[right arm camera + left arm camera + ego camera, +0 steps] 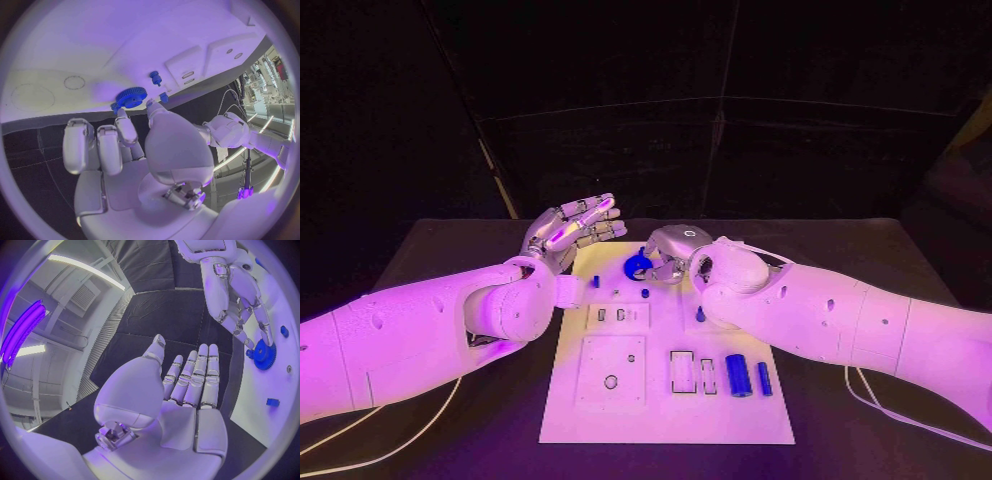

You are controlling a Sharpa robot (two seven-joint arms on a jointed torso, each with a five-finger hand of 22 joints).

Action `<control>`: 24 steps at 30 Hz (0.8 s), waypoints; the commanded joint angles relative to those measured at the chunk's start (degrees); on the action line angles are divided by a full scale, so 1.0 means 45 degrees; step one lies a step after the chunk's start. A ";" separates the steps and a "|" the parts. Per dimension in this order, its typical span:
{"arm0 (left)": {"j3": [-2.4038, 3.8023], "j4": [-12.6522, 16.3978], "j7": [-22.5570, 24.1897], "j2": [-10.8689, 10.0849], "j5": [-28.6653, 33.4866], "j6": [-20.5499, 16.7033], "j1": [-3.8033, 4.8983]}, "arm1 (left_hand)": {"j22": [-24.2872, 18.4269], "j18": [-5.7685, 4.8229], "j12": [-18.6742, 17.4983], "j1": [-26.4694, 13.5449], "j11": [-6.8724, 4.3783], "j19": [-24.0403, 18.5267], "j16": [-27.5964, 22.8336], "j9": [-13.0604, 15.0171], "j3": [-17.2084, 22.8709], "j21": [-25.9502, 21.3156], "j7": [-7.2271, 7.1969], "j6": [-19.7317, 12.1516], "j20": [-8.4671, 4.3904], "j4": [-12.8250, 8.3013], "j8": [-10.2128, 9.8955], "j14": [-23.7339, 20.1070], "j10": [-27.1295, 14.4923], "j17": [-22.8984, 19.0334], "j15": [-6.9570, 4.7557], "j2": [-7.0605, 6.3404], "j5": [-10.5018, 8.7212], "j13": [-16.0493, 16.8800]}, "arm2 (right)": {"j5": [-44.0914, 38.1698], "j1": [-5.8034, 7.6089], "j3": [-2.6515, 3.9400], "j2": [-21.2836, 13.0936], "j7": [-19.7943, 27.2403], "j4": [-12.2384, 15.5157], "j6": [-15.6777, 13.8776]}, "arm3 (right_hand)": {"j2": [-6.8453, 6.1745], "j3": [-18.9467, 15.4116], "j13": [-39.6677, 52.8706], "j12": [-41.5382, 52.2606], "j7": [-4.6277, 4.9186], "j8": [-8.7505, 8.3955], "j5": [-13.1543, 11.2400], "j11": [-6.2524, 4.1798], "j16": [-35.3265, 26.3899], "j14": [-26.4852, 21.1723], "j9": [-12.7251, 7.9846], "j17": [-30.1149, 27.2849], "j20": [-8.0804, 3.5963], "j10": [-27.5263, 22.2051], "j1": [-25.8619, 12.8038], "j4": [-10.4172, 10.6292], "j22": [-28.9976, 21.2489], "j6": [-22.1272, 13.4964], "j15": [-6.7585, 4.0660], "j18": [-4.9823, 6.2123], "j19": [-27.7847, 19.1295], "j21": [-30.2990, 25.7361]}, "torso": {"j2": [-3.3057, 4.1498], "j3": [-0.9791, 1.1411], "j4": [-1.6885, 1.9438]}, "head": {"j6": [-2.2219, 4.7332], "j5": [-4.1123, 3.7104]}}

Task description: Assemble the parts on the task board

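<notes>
Right hand (678, 250) pinches blue gear (638, 266) at task board's (661, 415) far edge | left hand (571, 228) released, fingers apart, above desk (444, 250)

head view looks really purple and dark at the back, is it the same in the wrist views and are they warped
Head view: purple-pink light washes the task board and both arms; beyond the table it is black. Left wrist view: fisheye, the board edge bends; bright strip lights glare beside the left hand. Right wrist view: same bending; violet light falls on the right hand and the blue gear at its fingertips.
</notes>
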 commanded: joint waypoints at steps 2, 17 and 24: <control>0.0013 0.0013 0.0015 -0.0020 -0.0029 0.0182 0.0024 | -0.0016 0.0015 0.0048 0.0027 -0.0014 0.0085 0.0016 -0.0007 -0.0007 0.0001 0.1179 -0.0072 0.0000 -0.0081 0.0017 0.0044 0.0044 -0.0015 0.0009 0.0109 0.0045 -0.0002 | 0.0929 0.0024 0.0004 -0.0108 0.0371 0.0043 0.0215 | 0.0031 -0.0104 0.0037 0.0091 0.0014 -0.0003 0.0095 0.0024 0.0049 0.0736 0.0010 0.0270 0.0105 0.0113 -0.0045 0.0031 0.0010 0.0117 0.0065 -0.0137 0.0023 0.0045 | -0.0015 0.0004 -0.0007 | 0.0024 -0.0031; 0.0012 0.0012 0.0026 -0.0015 -0.0029 0.0190 0.0024 | -0.0016 0.0015 0.0048 0.0027 -0.0014 0.0085 0.0016 -0.0007 -0.0007 0.0001 0.1179 -0.0072 0.0000 -0.0081 0.0017 0.0044 0.0044 -0.0015 0.0009 0.0109 0.0045 -0.0002 | 0.1473 0.0025 0.0003 -0.0049 0.0478 -0.0168 0.0710 | 0.0221 -0.0249 0.0028 0.0072 0.0003 -0.0040 0.0161 0.0017 0.0050 0.0735 -0.0014 0.0276 0.0104 0.0078 -0.0014 0.0091 -0.0035 0.0057 0.0061 -0.0128 -0.0013 0.0029 | 0.0001 -0.0009 0.0002 | -0.0013 -0.0034; 0.0012 0.0020 0.0028 -0.0021 -0.0029 0.0195 0.0024 | -0.0021 0.0015 0.0045 0.0047 -0.0012 0.0087 0.0014 -0.0008 0.0004 -0.0001 0.1181 -0.0085 -0.0001 -0.0108 0.0015 0.0040 0.0038 -0.0018 0.0011 0.0118 0.0044 -0.0002 | 0.1486 0.0023 0.0002 -0.0142 0.0314 -0.0142 0.0372 | 0.0359 -0.0315 0.0016 0.0053 0.0015 -0.0061 0.0209 0.0025 0.0049 0.0734 -0.0043 0.0276 0.0104 0.0046 0.0011 0.0110 -0.0052 -0.0150 0.0065 -0.0124 -0.0029 0.0023 | -0.0006 -0.0010 -0.0008 | 0.0012 -0.0055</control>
